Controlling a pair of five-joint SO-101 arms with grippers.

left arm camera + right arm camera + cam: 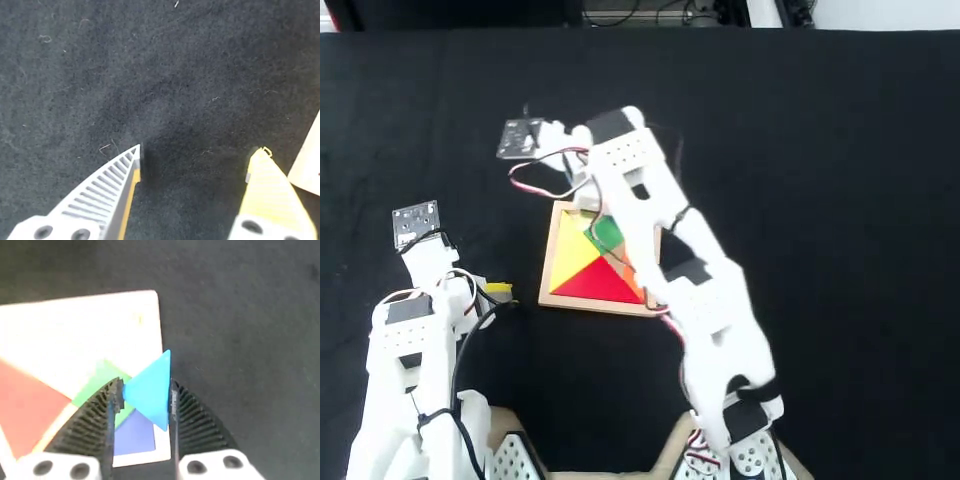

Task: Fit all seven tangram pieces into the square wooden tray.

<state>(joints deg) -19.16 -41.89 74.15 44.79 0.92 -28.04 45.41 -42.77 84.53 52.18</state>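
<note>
tray: square wooden tray (548, 290) sits mid-table on the black cloth (820, 150), partly filled, partly hidden under the right arm (640, 190).
pieces seated: red triangle (600, 285) fills the tray's 6 o'clock part. Yellow triangle (575, 255) is at 9 o'clock, its edge against the red. Green piece (608, 233) is toward 12 o'clock. Orange piece (632, 280) shows as a sliver around 4 o'clock, mostly under the arm.
right wrist detail: a violet piece (135, 435) lies in a tray corner, touching the green piece. The bare tray floor beyond them is unfilled.
right gripper: right gripper (145, 387) is pinching the blue triangle (152, 385), one finger on a corner, the other on the opposite long edge. The triangle is held flat and points at the left finger.
blue triangle position: over the tray's rim near the corner with the green and violet pieces. Can't tell if it touches the tray or hangs just above.
right arm: reaches from the table's 6 o'clock edge across the tray to its 12 o'clock side.
left gripper: left gripper (197, 152) is spread wide with nothing between the fingers and only cloth below.
left gripper position: just off the tray's 9 o'clock side, near its 7 o'clock corner. A tray corner shows beside the yellow fingertip (265, 180), apart from it.
left arm: left arm (415, 320) is at the table's 8 o'clock.
cameras: each wrist carries a square camera board (418, 222).
</note>
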